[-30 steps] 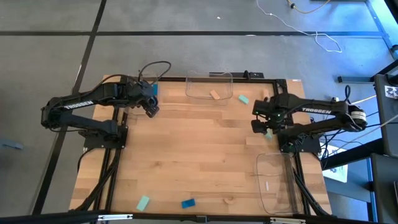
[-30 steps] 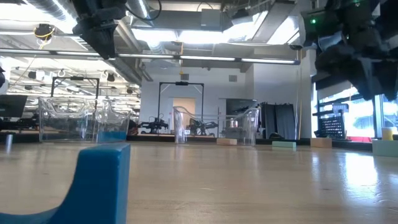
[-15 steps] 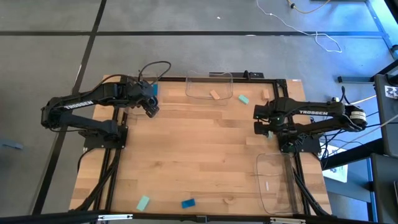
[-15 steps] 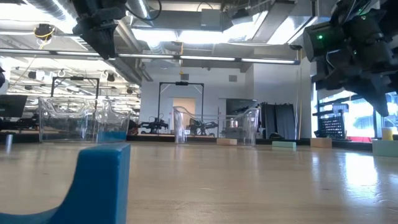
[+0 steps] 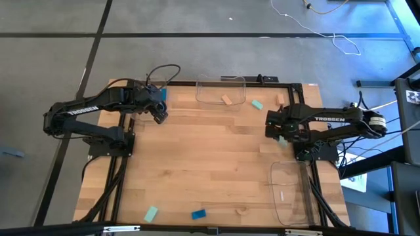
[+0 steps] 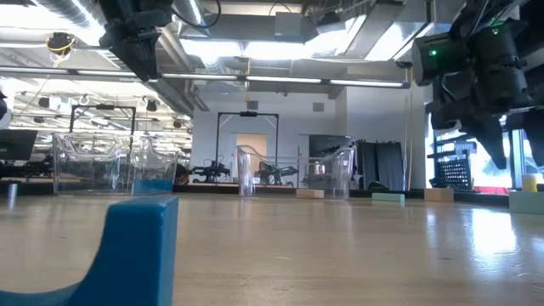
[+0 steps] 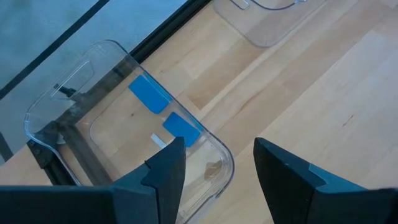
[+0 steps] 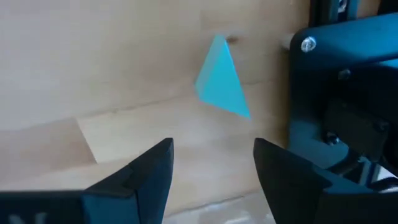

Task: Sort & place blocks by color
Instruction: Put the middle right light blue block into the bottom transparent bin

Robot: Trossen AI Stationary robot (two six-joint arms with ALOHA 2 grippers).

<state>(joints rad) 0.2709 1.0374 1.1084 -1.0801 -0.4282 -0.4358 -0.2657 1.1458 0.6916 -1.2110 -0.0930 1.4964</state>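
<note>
The right gripper (image 5: 272, 130) hovers with its fingers spread and empty above the right edge of the tabletop (image 5: 210, 170), and a pale mint block (image 8: 221, 81) lies on the wood below the fingertips, apart from them. The left gripper (image 5: 159, 115) hangs open and empty at the far left corner, over a clear tray (image 7: 56, 112) that holds two blue blocks (image 7: 149, 94). More blocks lie scattered along the near edge, among them a blue one (image 5: 199, 214) and a mint one (image 5: 151, 214).

Lighting's bright and even from overhead strips, with glare on the desk (image 6: 357, 246) at right; the near blue block (image 6: 127, 251) is totally out of focus.
</note>
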